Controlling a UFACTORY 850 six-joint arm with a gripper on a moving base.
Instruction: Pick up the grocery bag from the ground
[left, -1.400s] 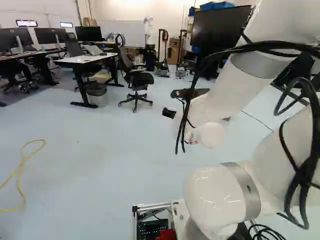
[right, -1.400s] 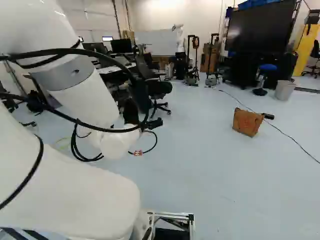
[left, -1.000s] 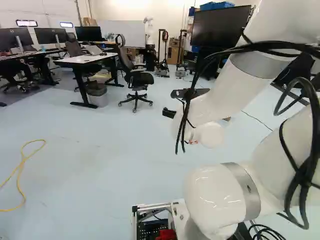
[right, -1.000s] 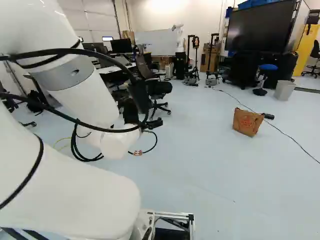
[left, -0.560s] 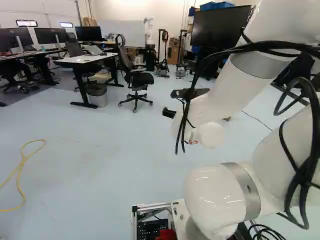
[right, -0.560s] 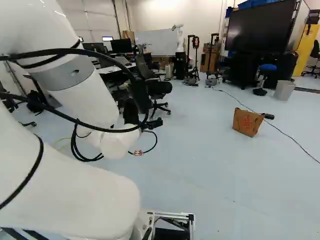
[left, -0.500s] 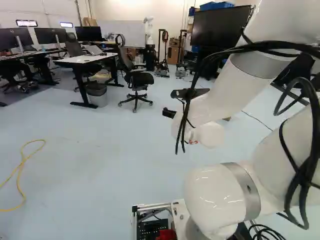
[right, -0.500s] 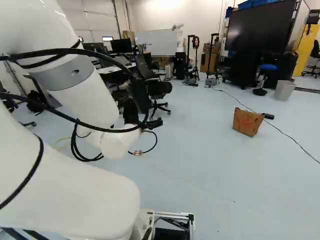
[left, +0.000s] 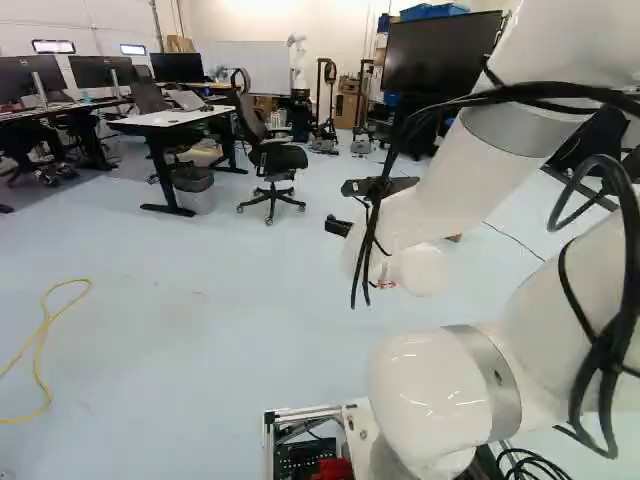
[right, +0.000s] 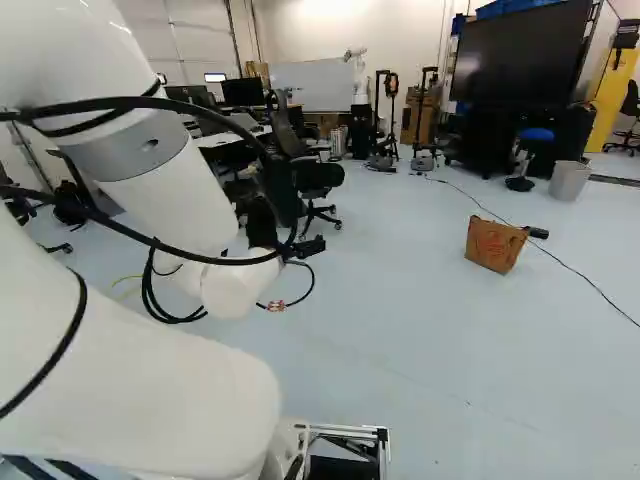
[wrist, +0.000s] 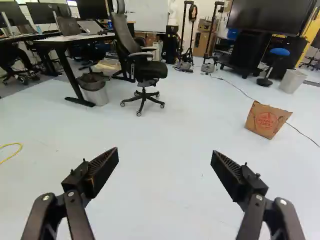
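Hand (right: 308, 246), black, blocky, spread wide, holding nothing; angular brown paper bag (wrist: 260, 119), on smooth pale floor (wrist: 162, 175)

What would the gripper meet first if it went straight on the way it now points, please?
The gripper would likely meet the floor first, just short of the black office chair, though depth is unclear; the brown paper bag sits well off that line.

I count 1 paper bag (wrist: 267, 119), 2 waste bins (wrist: 293, 82), 1 stool (wrist: 279, 52) and 1 yellow cord (left: 41, 340). There are also 3 desk monitors (left: 178, 68), 1 big wide screen (right: 522, 55), 1 whiteboard (right: 312, 88) and 2 tall black stands (wrist: 188, 35), plus 1 blue seat.
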